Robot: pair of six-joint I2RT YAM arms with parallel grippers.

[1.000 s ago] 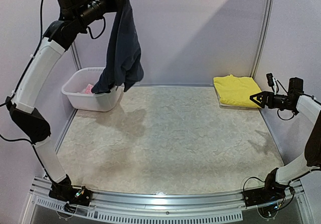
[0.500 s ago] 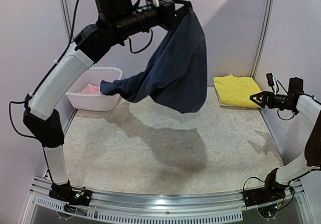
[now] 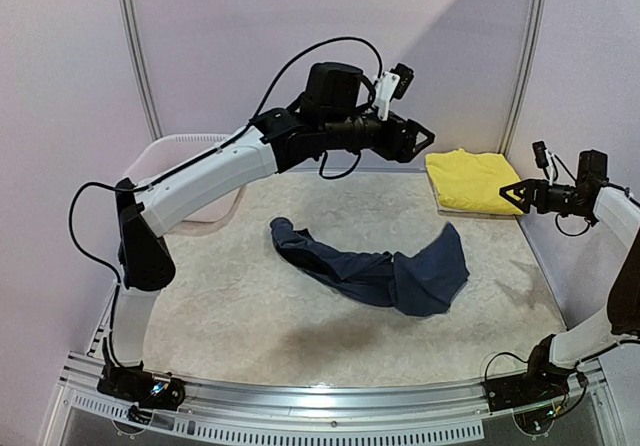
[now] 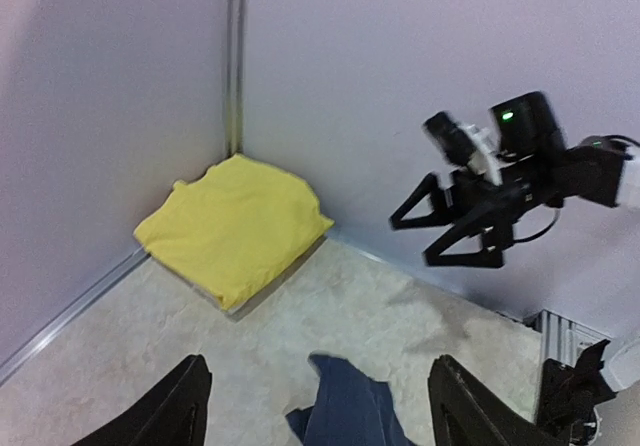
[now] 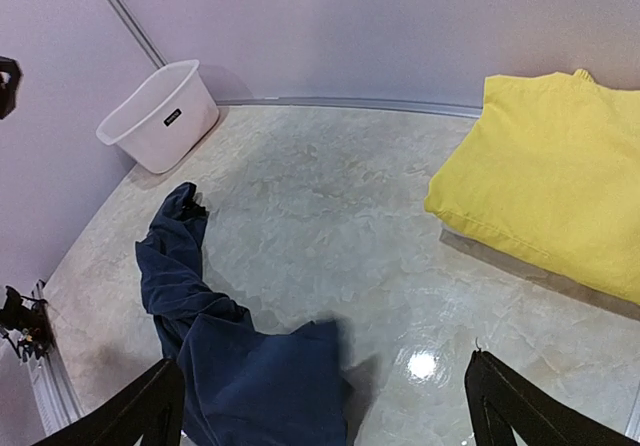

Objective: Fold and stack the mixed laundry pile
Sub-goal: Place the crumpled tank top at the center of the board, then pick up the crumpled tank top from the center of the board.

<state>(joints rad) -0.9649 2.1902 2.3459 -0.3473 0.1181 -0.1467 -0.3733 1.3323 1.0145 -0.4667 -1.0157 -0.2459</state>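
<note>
A navy garment (image 3: pixel 380 266) lies crumpled in a long strip on the middle of the table, also in the left wrist view (image 4: pixel 345 411) and the right wrist view (image 5: pixel 240 366). My left gripper (image 3: pixel 420 138) hangs above its right end, open, with nothing between its fingers (image 4: pixel 318 371). A folded yellow garment (image 3: pixel 470 179) lies at the back right corner (image 4: pixel 235 226) (image 5: pixel 560 181). My right gripper (image 3: pixel 510 194) hovers open beside the yellow garment, empty (image 5: pixel 325 366).
A white plastic basket (image 3: pixel 165 151) stands at the back left against the wall, mostly behind my left arm, and is plainer in the right wrist view (image 5: pixel 160 116). Grey walls close the table at the back and both sides.
My left arm swung from high at the back left down towards the right and opened. The navy garment it held dropped onto the table. The right arm has not moved.
</note>
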